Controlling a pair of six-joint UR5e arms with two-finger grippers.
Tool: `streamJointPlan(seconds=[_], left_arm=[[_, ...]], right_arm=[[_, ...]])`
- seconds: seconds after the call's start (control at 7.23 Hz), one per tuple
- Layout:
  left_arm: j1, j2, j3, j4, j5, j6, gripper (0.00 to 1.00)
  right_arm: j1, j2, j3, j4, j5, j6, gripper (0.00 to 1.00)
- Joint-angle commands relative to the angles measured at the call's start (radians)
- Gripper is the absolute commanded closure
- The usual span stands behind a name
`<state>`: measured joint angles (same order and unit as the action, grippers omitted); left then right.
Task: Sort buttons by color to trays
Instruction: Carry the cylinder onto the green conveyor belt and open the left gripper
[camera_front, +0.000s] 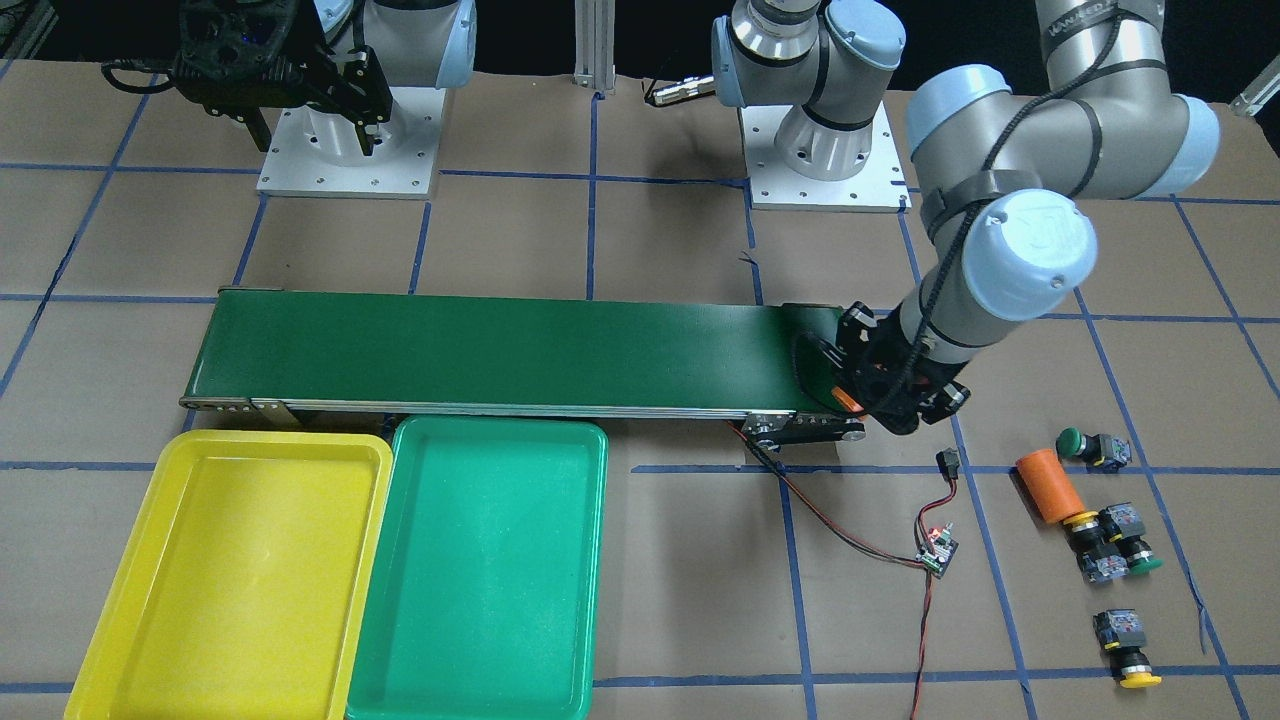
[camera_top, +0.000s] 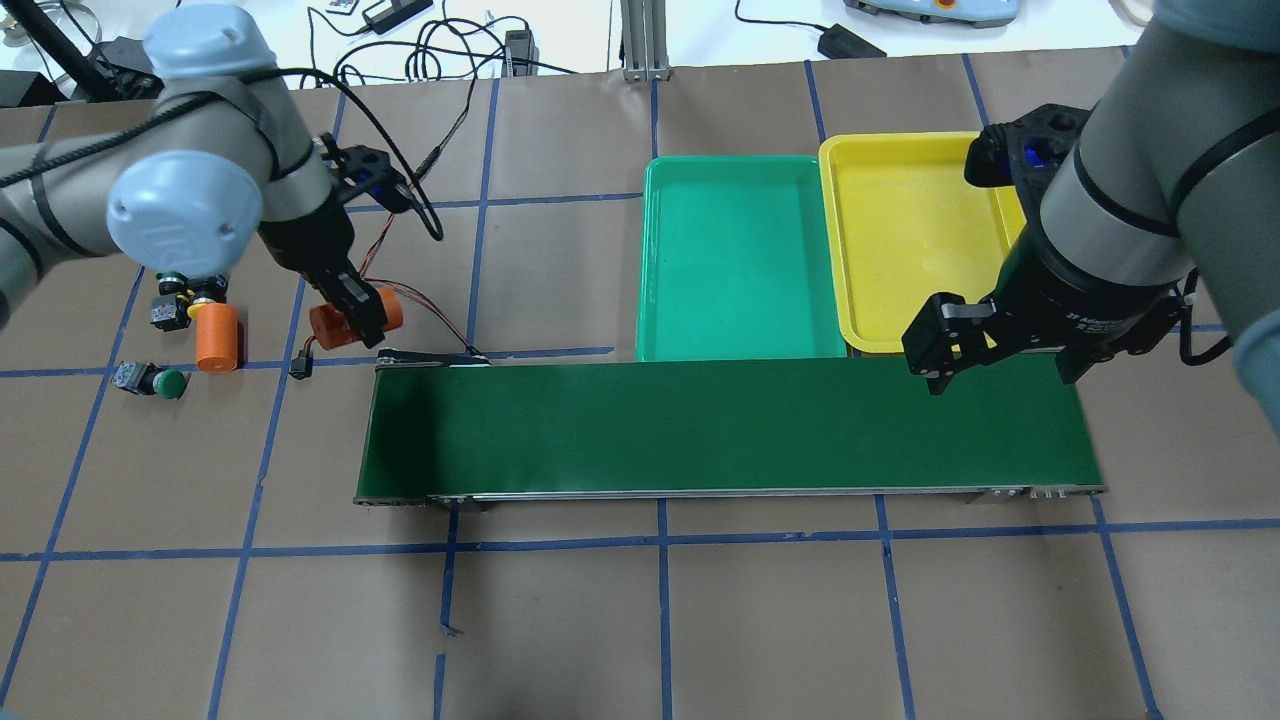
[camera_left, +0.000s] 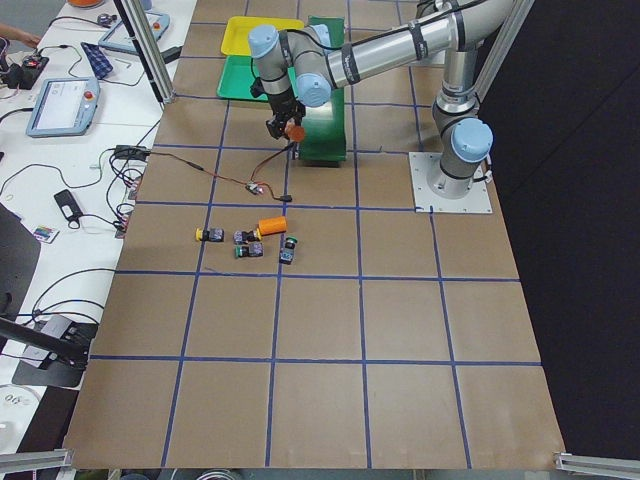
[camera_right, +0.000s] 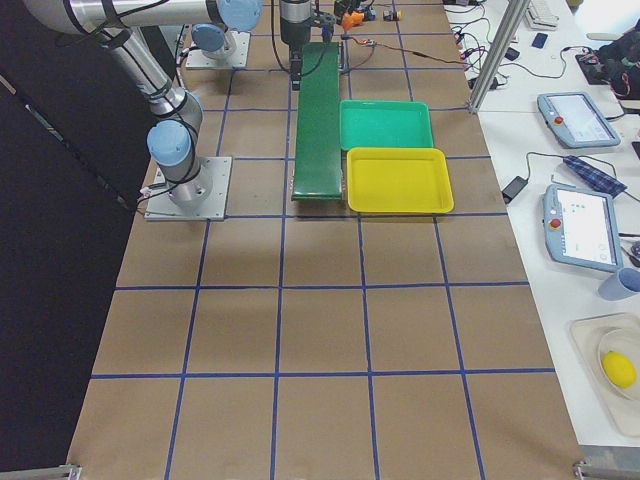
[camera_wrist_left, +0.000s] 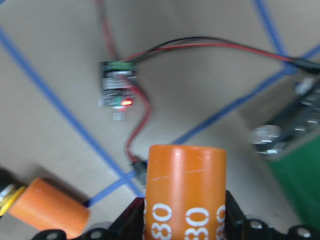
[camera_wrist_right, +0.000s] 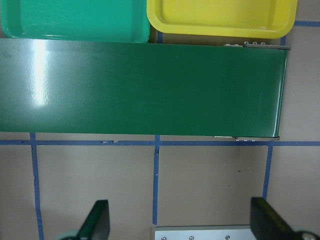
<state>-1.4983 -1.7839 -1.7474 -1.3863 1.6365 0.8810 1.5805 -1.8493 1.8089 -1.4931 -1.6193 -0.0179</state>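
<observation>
Left gripper (camera_top: 358, 318) here: my fingers are clamped on an orange cylinder (camera_wrist_left: 186, 185), digits 80 showing on its side. I hold it off the paper, just beside the end of the conveyor belt (camera_front: 500, 350), with the little circuit board (camera_wrist_left: 117, 90) glowing red below.

Over on the other side, my right gripper (camera_wrist_right: 182, 222) hangs over the belt's far end, jaws spread wide, nothing between them.

All four buttons lie on the paper, well apart from the trays:
- a green button (camera_front: 1085, 443) sits near a second orange cylinder (camera_front: 1048, 485);
- a yellow button (camera_front: 1090, 545) touches that cylinder's end;
- another green button (camera_front: 1133, 542) lies just beside it;
- the last yellow button (camera_front: 1130, 650) lies alone.

The yellow tray (camera_front: 160, 560) and green tray (camera_front: 590, 560) sit side by side against the belt.
</observation>
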Motion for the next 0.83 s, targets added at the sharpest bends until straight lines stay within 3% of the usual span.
streamJointPlan(seconds=[0.0, 0.28, 0.55, 0.69], left_arm=[[-0.045, 0.049, -0.113, 0.070, -0.038, 0.146, 1.00], [-0.054, 0.076, -0.217, 0.203, -0.127, 0.291, 1.00], [-0.057, 0.095, -0.331, 0.328, -0.145, 0.294, 1.00], [-0.057, 0.107, -0.348, 0.346, -0.158, 0.282, 0.79]], right_arm=[[-0.001, -0.007, 0.006, 0.000, -0.002, -0.001, 0.00], [-0.001, -0.007, 0.006, -0.003, 0.004, -0.001, 0.00], [-0.001, -0.010, 0.007, -0.001, -0.001, -0.001, 0.00], [-0.002, -0.010, 0.007, -0.001, -0.001, -0.001, 0.00]])
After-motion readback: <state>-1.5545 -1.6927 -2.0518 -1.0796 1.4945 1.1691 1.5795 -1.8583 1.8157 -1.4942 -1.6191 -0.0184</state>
